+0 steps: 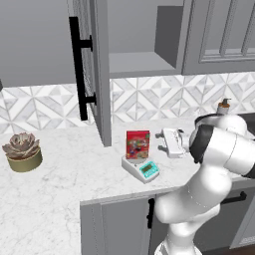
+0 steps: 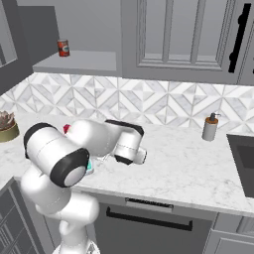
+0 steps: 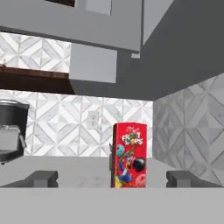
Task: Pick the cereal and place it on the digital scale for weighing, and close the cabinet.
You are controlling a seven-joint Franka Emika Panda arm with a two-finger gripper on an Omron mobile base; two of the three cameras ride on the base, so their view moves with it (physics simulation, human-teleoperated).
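On the white marble bench [image 1: 60, 199], the cereal [image 1: 138, 145] stands upright on the digital scale [image 1: 141, 168], its red box covering the weighing plate while the teal display shows at the scale's near end. From the left base view, the tool [image 1: 172, 142] sits just right of the box, apart from it, fingers spread and holding nothing. The hand view confirms this: the cereal [image 3: 129, 155] stands free between the two dark fingertips [image 3: 41, 178], with a clear gap on either side.

Left of the scale, the cabinet [image 1: 94, 69] hangs wide open, its door edge-on to the left base camera with the long black bar handle facing left. The right base view looks into the opened compartment and shows a small red can [image 2: 63, 47] on the cabinet shelf [image 2: 74, 62], which the left base view does not catch. In that right view the arm hides most of the scale; only a sliver of red and teal peeks past the elbow.

A potted succulent [image 1: 22, 151] rests far left on the bench, well apart from the scale. A soap dispenser [image 2: 210, 127] stands by the backsplash near a dark sink [image 2: 243, 158] at the right. The wall is tiled in grey-and-white triangles, and grey lower cabinets with black handles run under the bench.
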